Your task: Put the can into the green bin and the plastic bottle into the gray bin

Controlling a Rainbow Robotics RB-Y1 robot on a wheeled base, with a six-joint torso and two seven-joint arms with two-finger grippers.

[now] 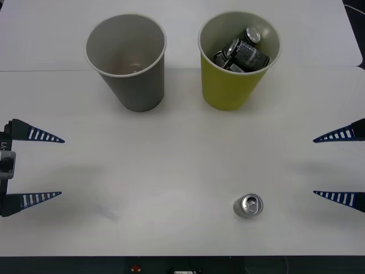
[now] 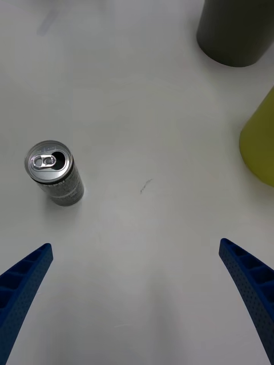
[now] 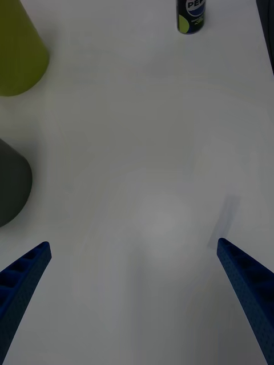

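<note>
Silver can upright on the white counter, pull-tab top facing up, toward the near edge and right of centre, touching nothing. Well apart from both bins, which stand side by side toward the far side, close to each other but not touching. Yellow-green paper-cup shape for the green bin, on the right, already holding several dark cans piled at angles inside its pale wall. Gray bin to its left, upright, white rim, pale inside, contents hard to tell beyond a faint mark at the bottom. Left gripper high over the counter at the left edge, blue ribbed fingers spread wide and holding nothing. Right gripper at the right edge, likewise spread wide and holding nothing, with the can nearer to its lower finger yet clearly apart from it. From the right wrist view, same can upright ahead of the open fingers, off to one side, with the bases of the gray bin and green bin farther off. From the left wrist view, can far across bare counter, dark label with a green patch showing, and parts of the green bin and gray bin at one side, blue fingers wide apart.
</note>
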